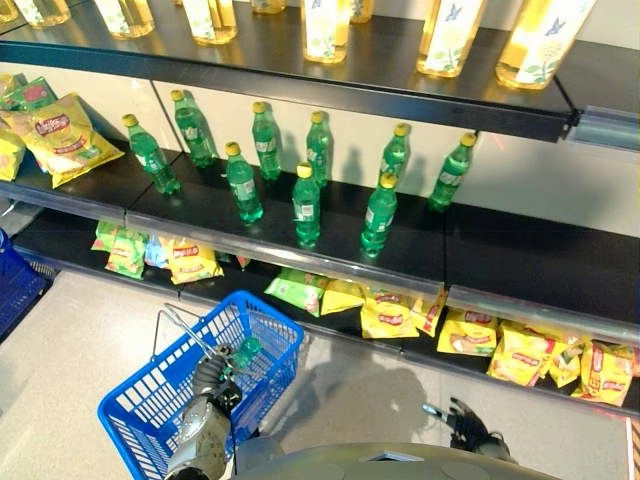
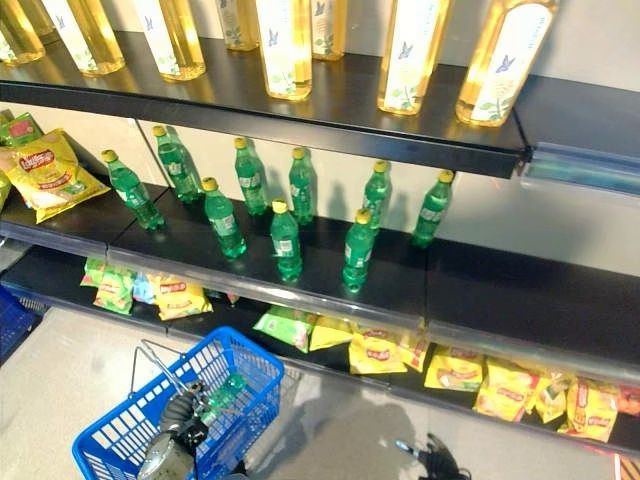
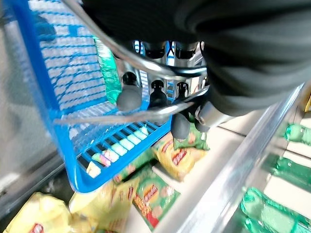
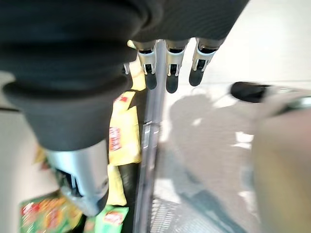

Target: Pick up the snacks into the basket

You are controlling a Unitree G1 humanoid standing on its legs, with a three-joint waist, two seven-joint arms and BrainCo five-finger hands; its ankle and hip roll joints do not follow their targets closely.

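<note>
Left eye view: the left hand grips the metal handle of a blue basket at near left, fingers curled round the wire. A green bottle lies inside the basket. The right hand hangs low at near right, fingers straight and apart, holding nothing. Yellow and green snack packets lie along the bottom shelf, beneath a row of green bottles.

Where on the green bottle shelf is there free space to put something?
The shelf is bare right of the green bottles, up to its right end. The middle is crowded with bottles; the left end holds yellow snack bags.
</note>
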